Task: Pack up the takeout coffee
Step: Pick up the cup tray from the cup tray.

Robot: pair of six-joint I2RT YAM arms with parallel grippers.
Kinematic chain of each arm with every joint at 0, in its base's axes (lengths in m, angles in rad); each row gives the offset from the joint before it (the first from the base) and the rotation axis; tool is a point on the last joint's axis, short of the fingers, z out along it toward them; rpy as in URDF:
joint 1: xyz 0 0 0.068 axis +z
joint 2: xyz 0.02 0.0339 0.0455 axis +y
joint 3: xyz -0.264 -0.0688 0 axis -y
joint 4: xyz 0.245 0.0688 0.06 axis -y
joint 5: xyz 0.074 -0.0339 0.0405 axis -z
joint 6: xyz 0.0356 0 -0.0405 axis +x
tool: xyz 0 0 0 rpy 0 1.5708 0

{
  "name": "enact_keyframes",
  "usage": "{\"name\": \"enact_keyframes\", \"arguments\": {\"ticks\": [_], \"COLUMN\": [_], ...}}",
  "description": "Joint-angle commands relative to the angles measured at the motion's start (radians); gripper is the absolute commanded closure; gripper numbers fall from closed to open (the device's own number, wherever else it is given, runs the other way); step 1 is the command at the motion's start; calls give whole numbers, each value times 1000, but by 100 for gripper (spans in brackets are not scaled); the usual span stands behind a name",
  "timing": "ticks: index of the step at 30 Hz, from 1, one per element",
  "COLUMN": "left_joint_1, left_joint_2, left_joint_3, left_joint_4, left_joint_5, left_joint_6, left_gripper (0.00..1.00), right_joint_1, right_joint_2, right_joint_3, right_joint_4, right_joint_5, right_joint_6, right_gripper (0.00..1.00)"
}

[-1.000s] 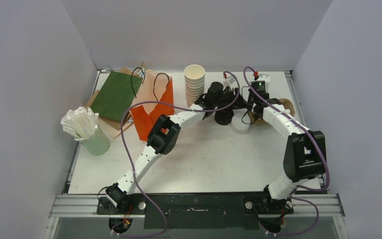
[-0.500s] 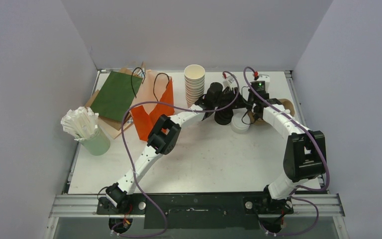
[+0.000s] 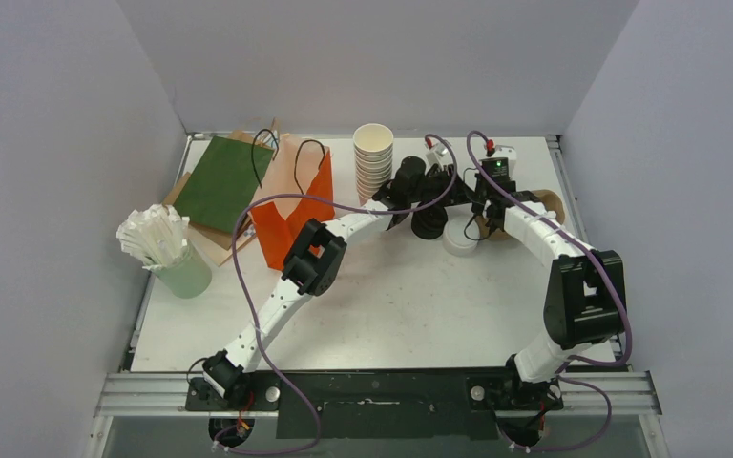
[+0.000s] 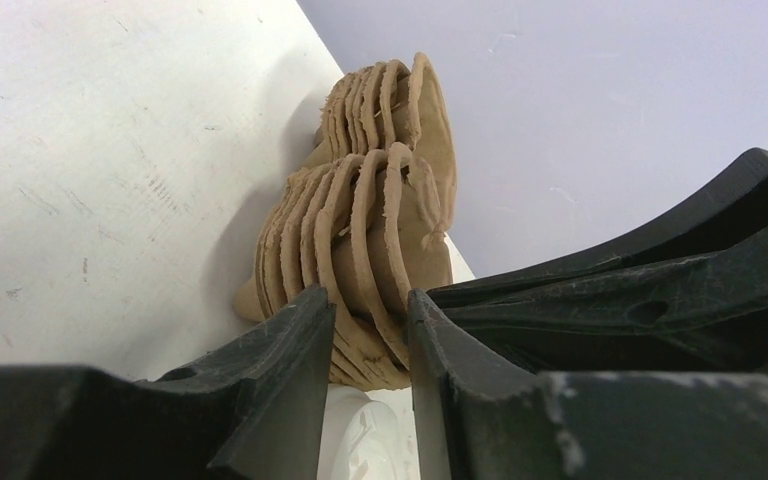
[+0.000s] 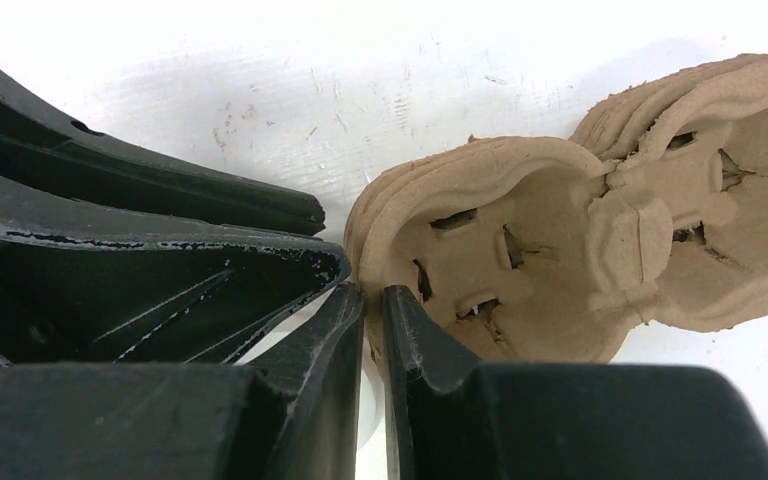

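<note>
Two grippers meet over a stack of brown moulded-pulp cup carriers (image 4: 360, 230) at the far right of the white table (image 3: 391, 305). The left gripper (image 4: 368, 300) has its jaws partly open, with the tips at the stack's edge, and the right gripper (image 5: 370, 295) has its jaws nearly closed, pinching the rim of the top carrier (image 5: 520, 250). A round white plastic lid (image 3: 460, 239) sits just beside them; whether it caps takeout coffee I cannot tell.

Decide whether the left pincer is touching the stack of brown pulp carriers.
Touching. The left wrist view shows the stack of pulp carriers right at the fingertips of the left pincer, not between them.
</note>
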State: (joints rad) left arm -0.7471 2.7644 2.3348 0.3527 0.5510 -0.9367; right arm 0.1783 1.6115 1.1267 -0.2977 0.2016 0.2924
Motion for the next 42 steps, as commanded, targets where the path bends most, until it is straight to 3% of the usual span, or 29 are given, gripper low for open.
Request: {"name": "enact_keyframes", "arguments": {"ticks": [1,19,26,42], "left_joint_1": [-6,-12,-15,-21], "left_joint_2": [15,31,14,-2], "left_joint_3": [51,76,74,100], "left_joint_4": [41,-7,-76,-129], "left_joint_5": [12,12,-27,-62], "left_joint_6": [-1,33,104,161], "left_gripper": [71,79,84,84], "right_joint_1": [6,6,3,-20], "right_joint_2": [-56,-97,-127,-209], "right_joint_3": [-7,-10,32,202], "right_joint_4": [35,28,-25,-156], "right_joint_5": [-17,-37,54,212], "right_joint_6": [20,28,43,16], "right_gripper": [100,100,100,100]}}
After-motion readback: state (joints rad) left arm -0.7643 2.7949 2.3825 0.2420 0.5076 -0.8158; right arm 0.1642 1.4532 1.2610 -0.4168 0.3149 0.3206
